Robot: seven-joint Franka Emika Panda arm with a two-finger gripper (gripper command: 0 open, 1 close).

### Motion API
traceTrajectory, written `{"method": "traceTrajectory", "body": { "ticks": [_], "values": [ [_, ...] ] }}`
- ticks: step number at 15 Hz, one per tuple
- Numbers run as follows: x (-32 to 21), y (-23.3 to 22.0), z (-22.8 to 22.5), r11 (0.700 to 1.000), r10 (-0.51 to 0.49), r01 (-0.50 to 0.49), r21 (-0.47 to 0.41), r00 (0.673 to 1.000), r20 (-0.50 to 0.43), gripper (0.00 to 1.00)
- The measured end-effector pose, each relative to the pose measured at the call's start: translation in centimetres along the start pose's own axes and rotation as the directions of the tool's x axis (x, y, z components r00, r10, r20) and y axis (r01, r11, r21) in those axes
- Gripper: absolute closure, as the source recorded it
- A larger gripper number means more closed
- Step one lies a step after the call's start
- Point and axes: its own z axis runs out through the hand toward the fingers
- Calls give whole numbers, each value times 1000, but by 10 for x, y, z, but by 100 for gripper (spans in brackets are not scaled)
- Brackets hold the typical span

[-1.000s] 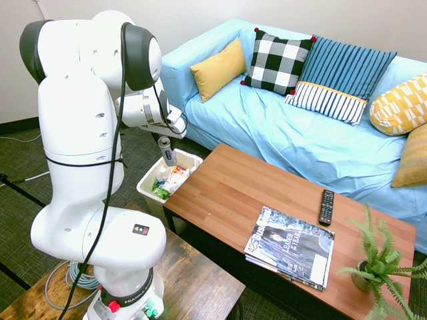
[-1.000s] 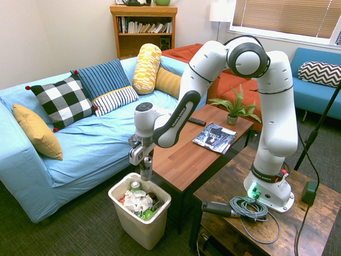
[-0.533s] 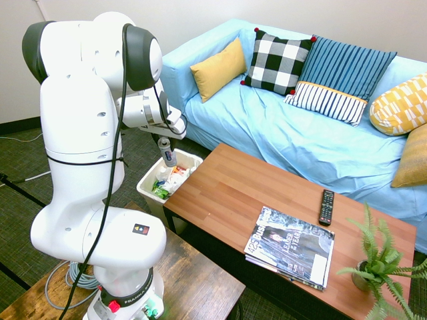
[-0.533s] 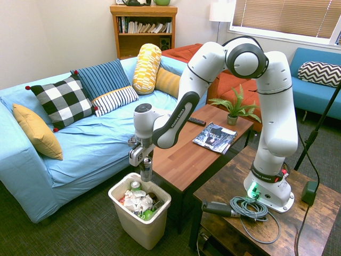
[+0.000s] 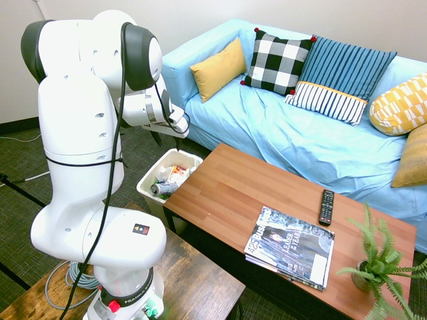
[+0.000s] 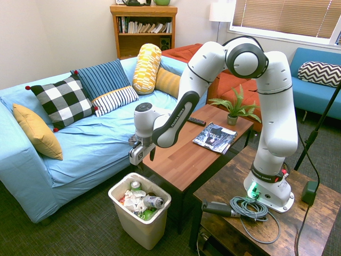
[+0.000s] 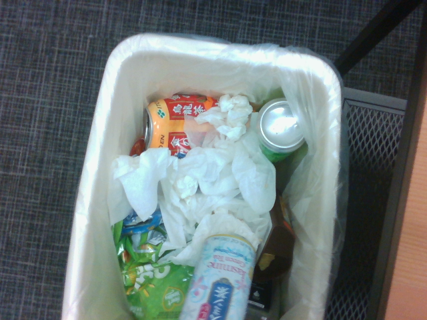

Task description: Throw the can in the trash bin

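Note:
The silver can [image 6: 154,201] lies on its side on top of the rubbish inside the white trash bin [image 6: 136,230], free of any grip. The first exterior view shows the can [image 5: 160,189] at the near end of the bin [image 5: 194,159]. Seen from the wrist, the can [image 7: 220,280] rests among crumpled tissues within the bin's rim [image 7: 117,69]. My gripper [image 6: 145,157] hangs open and empty a short way above the bin, its fingers pointing down. From the other side, the gripper [image 5: 165,139] also sits over the bin.
The bin holds tissues, an orange can [image 7: 175,121], a green can [image 7: 280,127] and green wrappers. A wooden coffee table [image 5: 233,193] stands right beside the bin with a magazine [image 5: 290,247], remote [image 5: 326,207] and plant [image 5: 380,267]. The blue sofa [image 5: 280,133] lies behind.
My gripper has opened and let go of the can, which dropped from upright between the fingers into the bin and now lies on its side.

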Motion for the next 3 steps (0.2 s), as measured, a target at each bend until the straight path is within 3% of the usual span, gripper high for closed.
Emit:
{"method": "traceTrajectory", "body": {
  "ticks": [3],
  "values": [
    [7,16,-29,999,46,-46,11,998,-48,0]
  ]
}}
